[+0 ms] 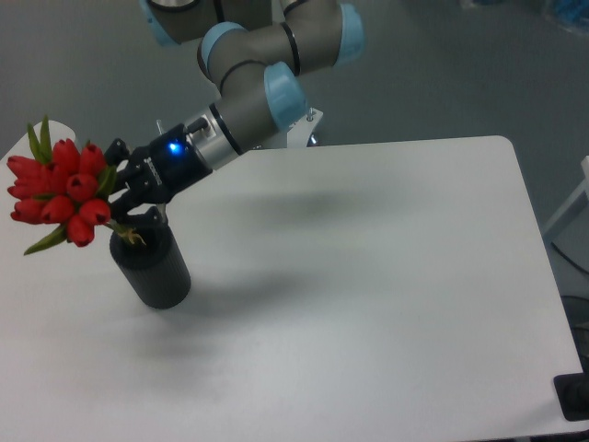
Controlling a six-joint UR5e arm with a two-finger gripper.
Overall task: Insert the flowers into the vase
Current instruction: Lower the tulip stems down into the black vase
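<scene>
The flowers (57,189) are a bunch of red tulip buds with green leaves at the far left, leaning left above the vase. Their thin stems run down to the right and end over the opening of the vase (152,267), a short dark grey cylinder on the white table. My gripper (122,198) sits right above the vase's rim, just right of the buds, with its black fingers closed around the bunch where the stems meet the buds. The stem ends are not yet inside the vase.
The white table (368,304) runs out of the picture on the left, past the vase, and has its right edge at the far right. The arm reaches in from the top centre. A dark object (575,398) sits off the table's bottom right corner.
</scene>
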